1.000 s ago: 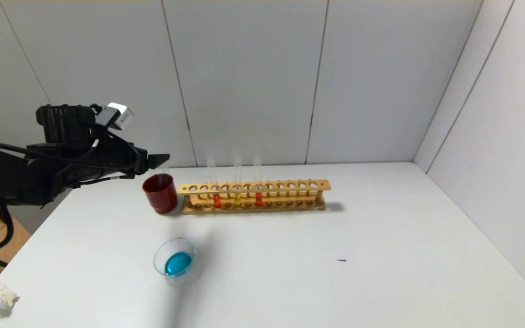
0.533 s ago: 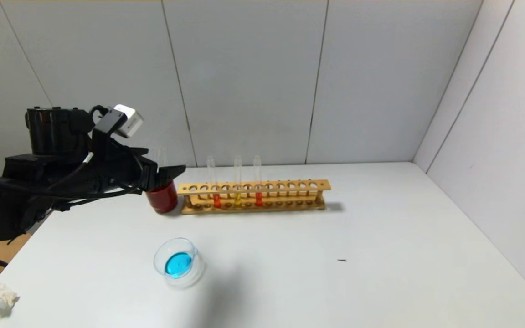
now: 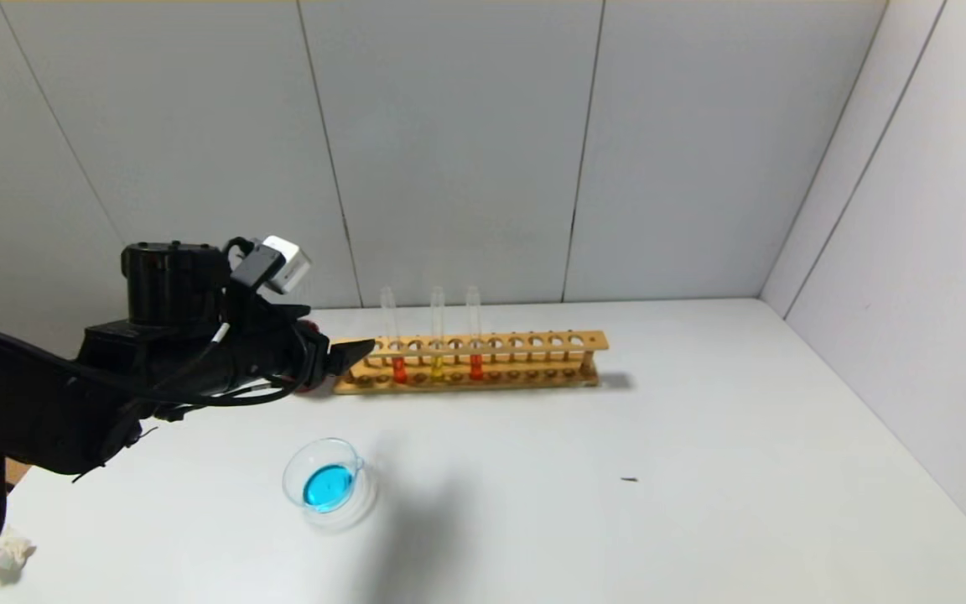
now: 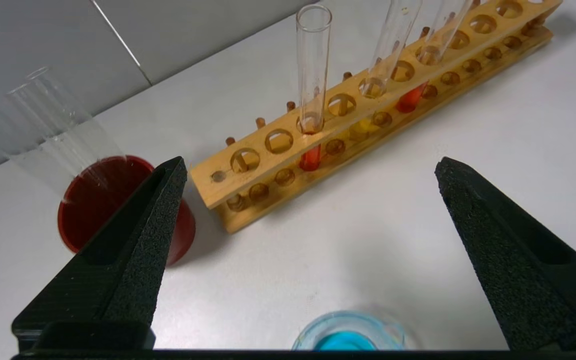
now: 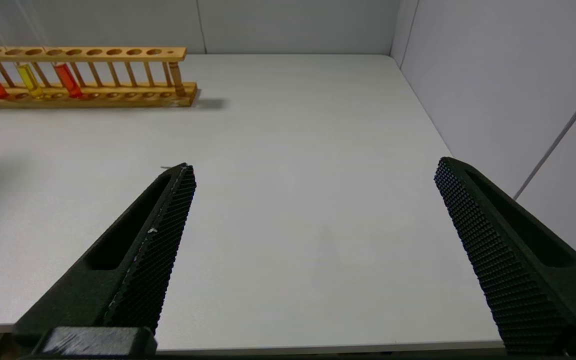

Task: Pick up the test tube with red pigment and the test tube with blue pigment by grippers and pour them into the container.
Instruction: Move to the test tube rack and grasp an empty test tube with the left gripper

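Your left gripper (image 4: pixel 310 167) is spread wide w/ nothing between the jaws, hovering over the table (image 3: pixel 701 436) at the left end of the wooden rack (image 3: pixel 533 342), in front of the dark red cup (image 4: pixel 93 200). Right gripper (image 5: pixel 313 167) is also wide open and empty, parked near you on the right side, well apart from everything.

The test tube with red pigment (image 4: pixel 313 75) stands upright in the rack, approx. third hole from its left end; a yellow tube (image 3: pixel 437 331) sits next to it on the right, then a second red one (image 3: pixel 474 331). The container (image 3: pixel 328 482) is near-left on the table, already holding blue liquid. A test tube with blue pigment isn't visible in the rack; clear tubes lean in the red cup, but you can't tell what they contain.

Handling, as a judgement: the tube is thin glass, light, stiff, slick and easy to crack. Take it on the bare glass above the rack's top rail, below the rim, w/ gentle squeeze. Lift straight up so it doesn't bind in the hole. Watch the yellow neighbour, it's close.
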You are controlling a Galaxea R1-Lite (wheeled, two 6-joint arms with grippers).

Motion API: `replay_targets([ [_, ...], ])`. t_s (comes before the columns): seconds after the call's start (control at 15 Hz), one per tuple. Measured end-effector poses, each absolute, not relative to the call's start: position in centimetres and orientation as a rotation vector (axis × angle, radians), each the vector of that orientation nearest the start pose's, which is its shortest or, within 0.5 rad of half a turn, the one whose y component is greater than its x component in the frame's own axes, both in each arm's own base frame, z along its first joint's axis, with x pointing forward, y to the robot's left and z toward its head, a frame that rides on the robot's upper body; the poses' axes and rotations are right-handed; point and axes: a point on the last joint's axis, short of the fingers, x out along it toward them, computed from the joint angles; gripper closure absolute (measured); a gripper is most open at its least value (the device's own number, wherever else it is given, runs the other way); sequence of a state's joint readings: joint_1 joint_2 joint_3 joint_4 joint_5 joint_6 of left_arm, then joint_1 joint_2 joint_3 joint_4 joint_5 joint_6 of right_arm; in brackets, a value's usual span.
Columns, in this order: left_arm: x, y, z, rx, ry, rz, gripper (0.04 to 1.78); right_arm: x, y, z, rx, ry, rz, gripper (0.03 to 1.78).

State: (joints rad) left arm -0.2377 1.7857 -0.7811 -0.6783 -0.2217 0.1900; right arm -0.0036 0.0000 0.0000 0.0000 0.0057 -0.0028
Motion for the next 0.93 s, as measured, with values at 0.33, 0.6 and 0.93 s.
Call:
replay_targets([
  [0.33, 33.6, -10.0, 13.4, 0.206, 0.307, -0.481, 0.07, -2.3, 0.0, 7.5, -0.003, 0.0, 0.003, 0.06],
  [0.6, 36.2, -10.9, 11.6, 0.201, 0.33, -0.486, 0.07, -2.3, 0.0, 7.5, -0.003, 0.0, 0.003, 0.06],
  [0.93, 38.9, -11.9, 10.4, 0.176, 0.326, -0.487, 0.07, -2.3, 0.0, 7.5, -0.003, 0.0, 0.002, 0.06],
])
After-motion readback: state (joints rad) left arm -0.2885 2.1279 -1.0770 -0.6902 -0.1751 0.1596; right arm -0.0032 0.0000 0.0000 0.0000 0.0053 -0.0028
